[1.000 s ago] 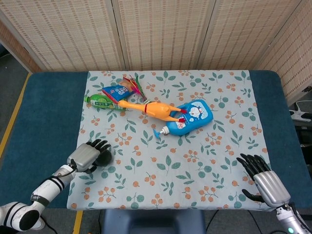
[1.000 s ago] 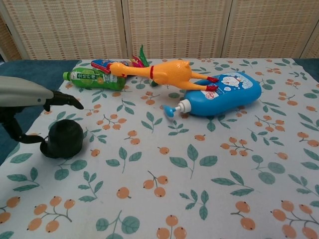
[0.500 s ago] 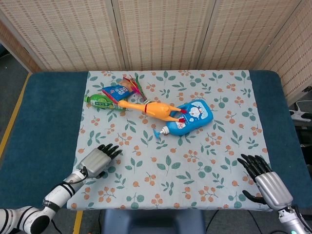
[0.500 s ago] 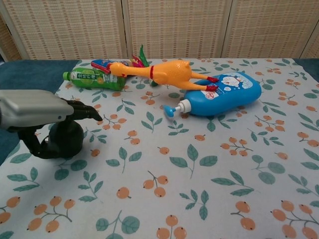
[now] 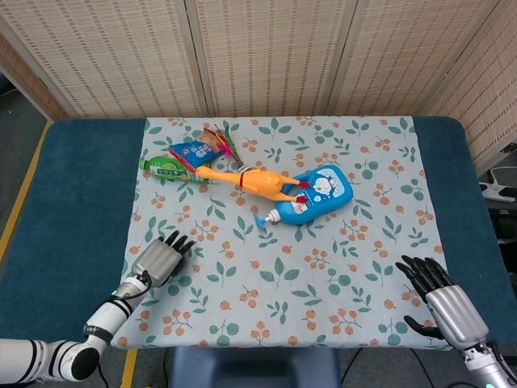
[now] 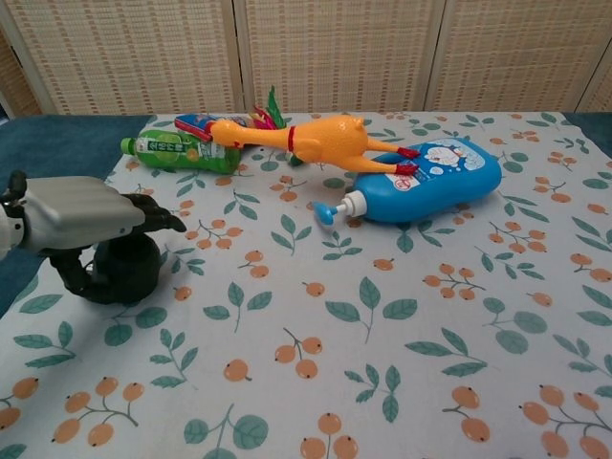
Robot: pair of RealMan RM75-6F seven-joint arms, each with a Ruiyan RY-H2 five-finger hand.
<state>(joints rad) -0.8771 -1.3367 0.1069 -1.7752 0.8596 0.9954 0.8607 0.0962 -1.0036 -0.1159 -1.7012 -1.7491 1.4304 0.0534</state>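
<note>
The left hand (image 6: pixel 81 218) lies over a dark round object (image 6: pixel 124 271), thumb hooked round its near side and fingers stretched above it, while the right hand (image 5: pixel 446 303), well apart, rests empty, fingers spread.

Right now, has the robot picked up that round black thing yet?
Not yet. The left hand is over the round black thing, thumb beside it, but it sits on the tablecloth. Lifting is left. The rubber chicken, blue bottle and green bottle lie untouched. The right hand holds nothing.
</note>
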